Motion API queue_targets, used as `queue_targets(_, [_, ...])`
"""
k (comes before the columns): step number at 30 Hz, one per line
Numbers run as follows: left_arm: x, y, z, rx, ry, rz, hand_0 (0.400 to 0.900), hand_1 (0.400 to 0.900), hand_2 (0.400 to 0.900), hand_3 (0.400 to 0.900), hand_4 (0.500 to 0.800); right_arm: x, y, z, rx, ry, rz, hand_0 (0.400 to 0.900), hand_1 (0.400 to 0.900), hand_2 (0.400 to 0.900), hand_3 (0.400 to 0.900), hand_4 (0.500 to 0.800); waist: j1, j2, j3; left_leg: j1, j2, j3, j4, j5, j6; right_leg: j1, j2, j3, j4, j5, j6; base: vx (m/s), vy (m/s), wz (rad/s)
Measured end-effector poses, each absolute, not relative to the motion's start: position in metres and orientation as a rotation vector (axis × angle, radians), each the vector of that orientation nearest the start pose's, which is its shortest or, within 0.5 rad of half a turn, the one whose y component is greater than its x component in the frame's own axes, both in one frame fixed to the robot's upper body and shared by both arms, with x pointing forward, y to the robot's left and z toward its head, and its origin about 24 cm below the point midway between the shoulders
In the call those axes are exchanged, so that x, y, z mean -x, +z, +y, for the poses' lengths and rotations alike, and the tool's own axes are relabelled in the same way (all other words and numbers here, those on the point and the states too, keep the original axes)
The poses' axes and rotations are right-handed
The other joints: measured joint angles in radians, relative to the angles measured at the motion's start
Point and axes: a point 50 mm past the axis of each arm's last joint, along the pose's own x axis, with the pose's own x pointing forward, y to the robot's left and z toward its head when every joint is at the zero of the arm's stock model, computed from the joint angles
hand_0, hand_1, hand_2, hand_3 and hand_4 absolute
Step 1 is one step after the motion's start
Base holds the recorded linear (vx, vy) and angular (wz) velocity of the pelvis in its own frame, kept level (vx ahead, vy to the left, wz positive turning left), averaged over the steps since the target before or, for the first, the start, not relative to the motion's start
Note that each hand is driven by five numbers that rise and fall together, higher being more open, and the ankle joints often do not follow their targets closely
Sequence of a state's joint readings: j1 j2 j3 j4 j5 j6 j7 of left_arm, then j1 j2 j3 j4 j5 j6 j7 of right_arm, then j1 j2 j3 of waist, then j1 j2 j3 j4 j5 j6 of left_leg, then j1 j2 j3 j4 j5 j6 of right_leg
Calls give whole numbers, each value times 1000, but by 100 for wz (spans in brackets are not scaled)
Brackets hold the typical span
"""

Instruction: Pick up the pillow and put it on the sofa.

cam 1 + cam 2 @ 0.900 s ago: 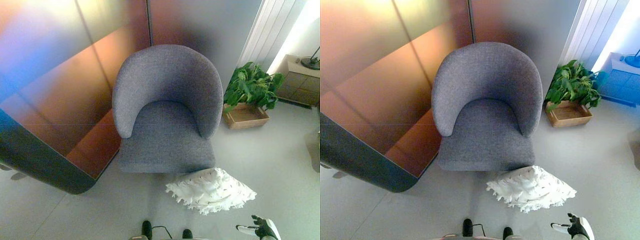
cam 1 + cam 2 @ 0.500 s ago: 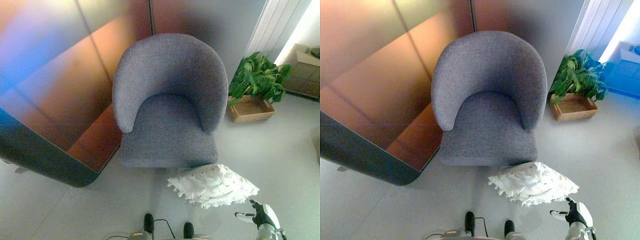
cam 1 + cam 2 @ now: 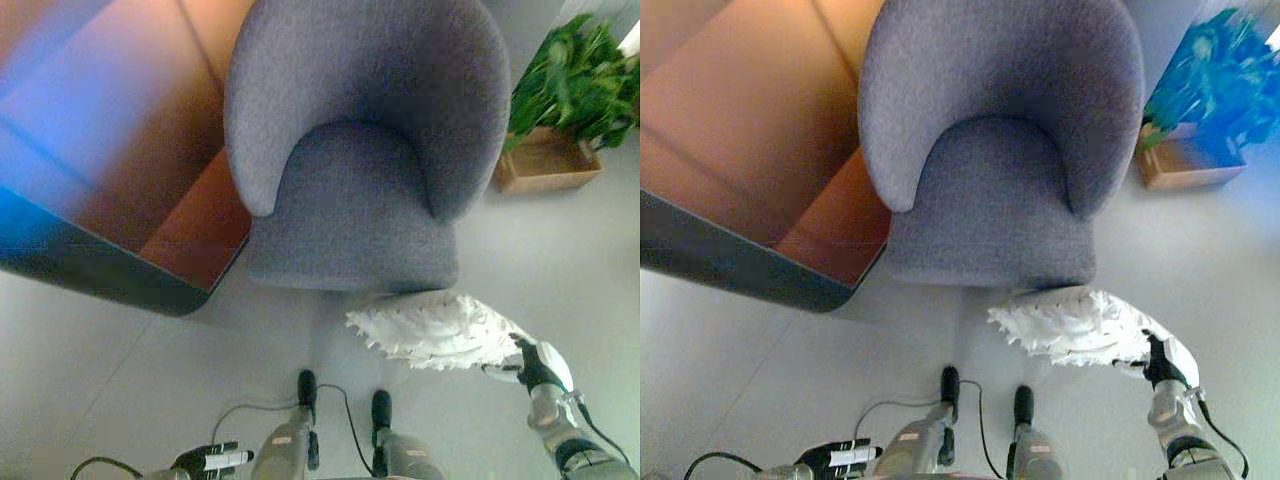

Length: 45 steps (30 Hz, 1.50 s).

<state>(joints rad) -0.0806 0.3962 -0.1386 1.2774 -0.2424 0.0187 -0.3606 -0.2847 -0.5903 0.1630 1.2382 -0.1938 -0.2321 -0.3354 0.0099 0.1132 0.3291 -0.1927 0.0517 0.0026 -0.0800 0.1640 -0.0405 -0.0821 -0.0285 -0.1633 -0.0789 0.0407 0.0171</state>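
The white pillow (image 3: 435, 328) lies on the floor against the sofa's (image 3: 350, 215) front edge, long axis left-right, its right end touching the right robot hand (image 3: 537, 364), whose finger state I cannot tell.

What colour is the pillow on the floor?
The pillow is white and feathery; the left eye view shows it best.

Both eye views look steeply down from the robot's head onto the floor (image 3: 120, 350) just ahead, facing the grey sofa (image 3: 360, 160) at the far side. Set side by side, they share nearly everything: sofa, white pillow (image 3: 1075, 325) near right, plant box (image 3: 545, 160) far right, both arms along the near edge.
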Motion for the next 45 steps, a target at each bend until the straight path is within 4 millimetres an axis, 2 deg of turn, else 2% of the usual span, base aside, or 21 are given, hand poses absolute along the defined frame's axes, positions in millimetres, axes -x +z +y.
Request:
queue_targets(5, [-125, -132, 288, -31, -40, 1169, 900, 900, 900, 900, 800, -240, -22, -356, 953, -362, 531, 900, 900, 900, 900, 800, 23, 13, 67, -46, -2, -3, 0, 6, 4, -53, -3, -5, 18, 3, 0, -80, -2, 2])
queue_targets(9, [-138, -125, 292, -26, -43, 1121, 900, 900, 900, 900, 800, -263, 8, -363, 975, -397, 439, 900, 900, 900, 900, 800, 28, 18, 113, -87, -7, -6, 0, 16, 11, -100, -9, -7, 37, 2, 2, -68, 14, 0])
queue_targets(18, [-159, -118, 286, -9, -65, 1029, 900, 900, 900, 900, 800, -286, 51, -373, 1024, -424, 317, 900, 900, 900, 900, 800, 32, 39, 141, -149, -16, -4, 0, 38, 22, -192, -21, -5, 94, -8, 19, -54, 24, 1])
queue_targets(25, [-161, -117, 283, 16, -60, 1009, 900, 900, 900, 900, 800, -302, 75, -372, 1036, -419, 256, 900, 900, 900, 900, 800, 34, 75, 157, -210, -28, -4, 1, 65, 30, -305, -40, 2, 208, -40, 33, -36, 47, 5])
queue_targets(28, [-164, -118, 278, 32, -62, 988, 900, 900, 900, 900, 800, -306, 90, -376, 1011, -435, 234, 900, 900, 900, 900, 800, 53, 89, 161, -235, -37, 1, 1, 77, 36, -368, -54, 12, 281, -65, 36, -33, 44, 5])
queue_targets(32, [-164, -119, 274, 25, -80, 993, 900, 900, 900, 900, 800, -316, 106, -374, 959, -425, 208, 900, 900, 900, 900, 800, 53, 94, 163, -263, -52, 0, 0, 90, 38, -442, -74, 18, 383, -102, 37, -32, 36, 2])
queue_targets(42, [-170, -118, 267, 18, -91, 956, 900, 900, 900, 900, 800, -340, 145, -364, 887, -378, 167, 900, 900, 900, 900, 800, 56, 94, 163, -352, -54, 0, 1, 121, 26, -597, -91, 25, 526, -137, 8, 0, 0, 0])
queue_targets(43, [-170, -119, 265, 21, -94, 954, 900, 900, 900, 900, 800, -341, 148, -364, 894, -371, 167, 825, 825, 825, 825, 755, 56, 94, 163, -358, -53, 0, 1, 123, 25, -607, -91, 25, 534, -139, 5, 0, 0, 0])
queue_targets(44, [-171, -119, 263, 25, -98, 952, 900, 900, 900, 900, 800, -341, 151, -365, 894, -361, 169, 400, 400, 400, 400, 500, 57, 95, 163, -363, -53, 0, 1, 125, 24, -617, -91, 25, 543, -142, 3, 0, 0, 0])
queue_targets(45, [-171, -119, 261, 28, -102, 948, 900, 900, 900, 900, 800, -341, 154, -367, 898, -349, 173, 400, 400, 400, 400, 500, 58, 95, 163, -368, -52, 0, 1, 128, 24, -625, -91, 24, 551, -145, 0, 0, 0, 0])
